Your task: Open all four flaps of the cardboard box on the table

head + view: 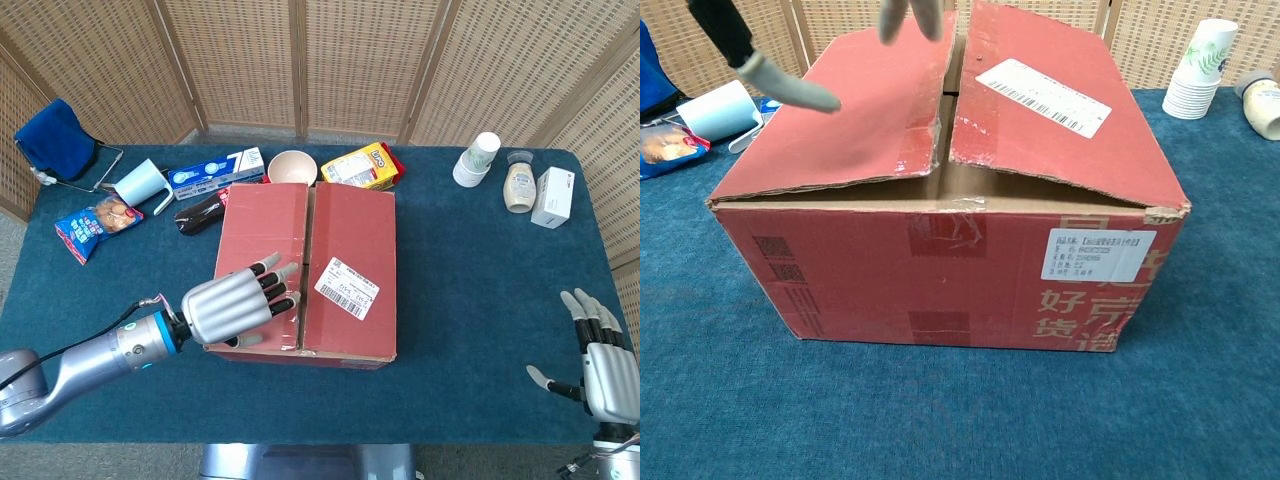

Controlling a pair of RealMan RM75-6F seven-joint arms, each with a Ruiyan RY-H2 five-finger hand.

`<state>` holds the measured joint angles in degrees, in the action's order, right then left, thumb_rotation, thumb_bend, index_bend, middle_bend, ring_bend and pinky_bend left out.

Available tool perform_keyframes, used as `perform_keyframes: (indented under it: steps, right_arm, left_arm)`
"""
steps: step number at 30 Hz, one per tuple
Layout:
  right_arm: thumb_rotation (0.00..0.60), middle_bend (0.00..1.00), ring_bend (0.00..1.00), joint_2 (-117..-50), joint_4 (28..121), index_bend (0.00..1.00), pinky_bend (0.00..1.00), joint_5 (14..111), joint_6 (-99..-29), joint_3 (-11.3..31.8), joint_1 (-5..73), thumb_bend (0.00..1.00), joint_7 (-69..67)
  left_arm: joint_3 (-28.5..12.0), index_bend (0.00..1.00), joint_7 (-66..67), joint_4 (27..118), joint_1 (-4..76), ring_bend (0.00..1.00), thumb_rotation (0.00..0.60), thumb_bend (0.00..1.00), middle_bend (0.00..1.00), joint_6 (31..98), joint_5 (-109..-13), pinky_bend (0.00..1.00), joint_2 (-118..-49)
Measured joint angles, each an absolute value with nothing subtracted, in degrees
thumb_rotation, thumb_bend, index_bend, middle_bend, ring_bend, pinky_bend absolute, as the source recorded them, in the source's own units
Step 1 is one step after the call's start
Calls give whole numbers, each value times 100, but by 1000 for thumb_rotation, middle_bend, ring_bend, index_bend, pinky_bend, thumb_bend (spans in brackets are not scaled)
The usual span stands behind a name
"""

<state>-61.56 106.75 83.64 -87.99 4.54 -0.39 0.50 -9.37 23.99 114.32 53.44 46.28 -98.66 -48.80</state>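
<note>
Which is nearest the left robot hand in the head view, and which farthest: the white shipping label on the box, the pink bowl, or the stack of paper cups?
From the left robot hand:
1. White shipping label, on the box's right flap, just past the fingertips.
2. Pink bowl, behind the box at the table's far side.
3. Stack of paper cups, far right corner area.
</note>
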Motion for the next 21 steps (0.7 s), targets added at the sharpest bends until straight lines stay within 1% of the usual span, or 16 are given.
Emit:
perform_keyframes:
  steps: [2,5,7,9,12,18,21]
  right_arm:
    - [600,0,0,-6159,10680,0,0,8374,-8794,448,-36,83,64]
    - [600,0,0,-6167,10687,0,0,8389,-8793,438,-33,83,83]
    - [600,0,0,-6173,10691,0,0,8398,-8787,431,-30,83,97]
    - [600,0,0,-6175,10693,0,0,8403,-8782,426,-28,83,105]
    - [600,0,0,-6176,10693,0,0,8406,-8773,420,-25,82,103]
    - [600,0,0,-6153,10691,0,0,8387,-8764,425,-25,83,18]
    - [600,0,0,-6133,10683,0,0,8367,-8751,431,-23,83,-43]
  left_arm:
    - [-923,215,2336,11404,5291,121,304,0,278,4759,-9943,213,-4857]
    - [-908,171,2315,11301,5219,66,303,0,181,4947,-10074,202,-4881]
    - [-909,122,2376,11211,5194,26,309,0,64,5046,-10132,170,-4962]
    - [-921,80,2516,11083,5179,2,316,0,6,5106,-10177,133,-5102]
    - [-958,43,2823,10900,5175,0,316,0,0,5135,-10158,96,-5348]
    - [-1060,30,3423,10607,5254,0,314,0,0,4991,-9762,90,-6040]
    - [-1091,25,3671,10448,5341,0,345,0,0,4885,-9624,90,-6332]
